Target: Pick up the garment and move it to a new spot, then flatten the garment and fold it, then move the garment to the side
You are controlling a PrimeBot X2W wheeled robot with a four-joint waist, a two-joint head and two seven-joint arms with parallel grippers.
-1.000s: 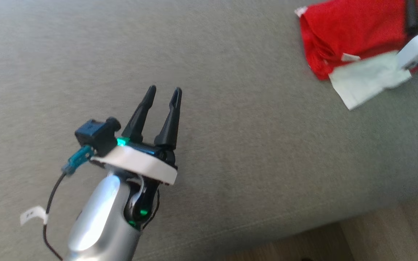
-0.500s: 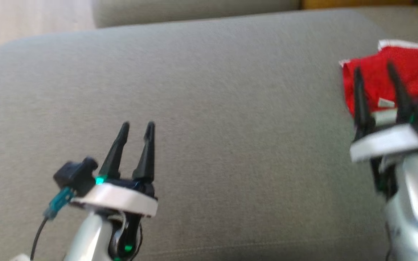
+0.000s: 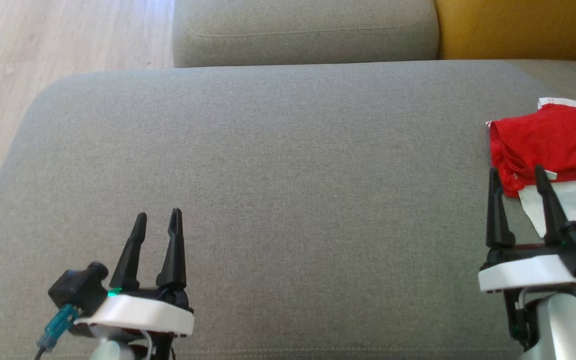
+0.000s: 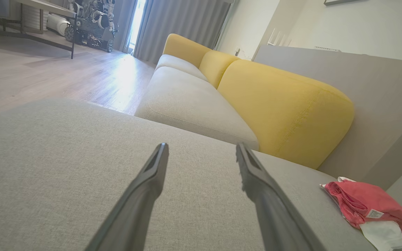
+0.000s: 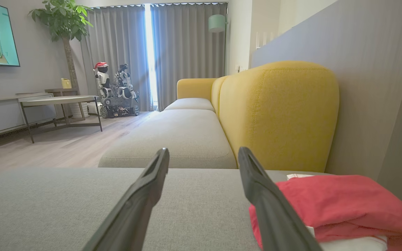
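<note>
Garment [image 3: 553, 145]: red cloth with a white part [image 3: 573, 202] showing at its near edge. It lies in a compact layered pile on the far-right side of the grey sofa seat [image 3: 288, 165], close to the seat's right edge. It looks doubled over, not spread flat.

The right pincer [image 3: 515, 170] sits just near of the pile, jaws wide and nothing between them. In the head view its fingertips overlap the pile's near-left edge, and we cannot tell if they touch the cloth. The left pincer [image 3: 158, 214] is at near left over bare seat, well apart from the garment, jaws also wide and empty.

Step in hand, our judgement: the garment already lies at the side in a folded-looking stack, which is how the task would leave it. A rough pile dropped there and waiting for pickup would look much the same, and with both pincers empty these views don't settle which. So we name no next move. We only note that the right pincer is the one beside the cloth and the whole left and middle of the seat is free.

Writing: a small white tag [image 4: 372, 213] sits on the red cloth near the white part, its print too small to read. We can make out no brand or logo on the garment.

Beyond the seat are a yellow backrest [image 3: 513, 27] at far right and wood floor [image 3: 68, 35] at far left.
</note>
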